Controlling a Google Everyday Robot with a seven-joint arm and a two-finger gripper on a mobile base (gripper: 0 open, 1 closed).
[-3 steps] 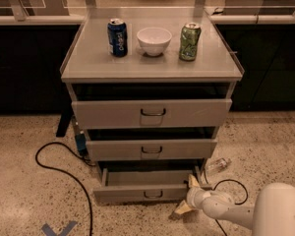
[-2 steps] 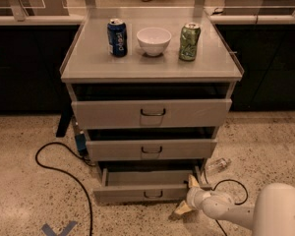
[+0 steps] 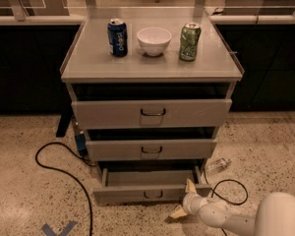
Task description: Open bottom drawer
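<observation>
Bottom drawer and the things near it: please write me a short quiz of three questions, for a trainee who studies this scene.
1. Fill in: between the blue can and the green can stands a white ____.
2. True or false: the bottom drawer is fully shut.
3. Choose one. The end effector is:
A. beside the blue can
B. low, at the bottom drawer's right front corner
C. beside the green can

Key
1. bowl
2. False: it is pulled out and its tray shows.
3. B
</observation>
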